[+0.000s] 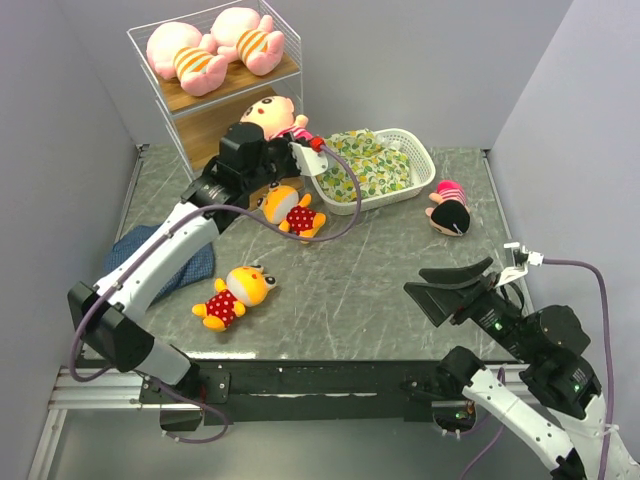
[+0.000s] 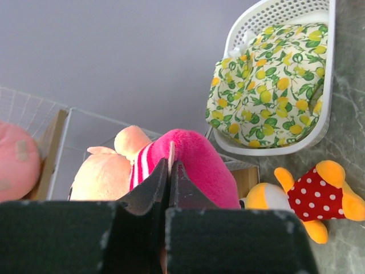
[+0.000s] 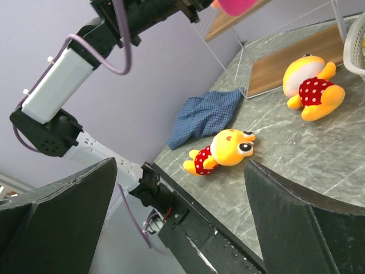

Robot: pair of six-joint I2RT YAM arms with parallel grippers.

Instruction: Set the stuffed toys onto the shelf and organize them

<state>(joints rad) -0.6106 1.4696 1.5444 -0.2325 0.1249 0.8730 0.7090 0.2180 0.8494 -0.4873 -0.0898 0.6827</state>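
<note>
Item: pink-clothed doll (image 2: 205, 165) | handling, judged: plush, light, squashy, non-fragile | hold: pinch thick torso, not limbs | left hand (image 2: 169, 166) clenched on doll | right hand (image 3: 179, 171) released, holding nothing

I find no readable text, label, brand, number or sign in any of my three camera views; nothing printed resolves into letters or digits.

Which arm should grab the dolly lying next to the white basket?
Probably the right. The doll lies on the right side, the right gripper is open and empty, and the left gripper is shut on the other doll at the shelf.
</note>
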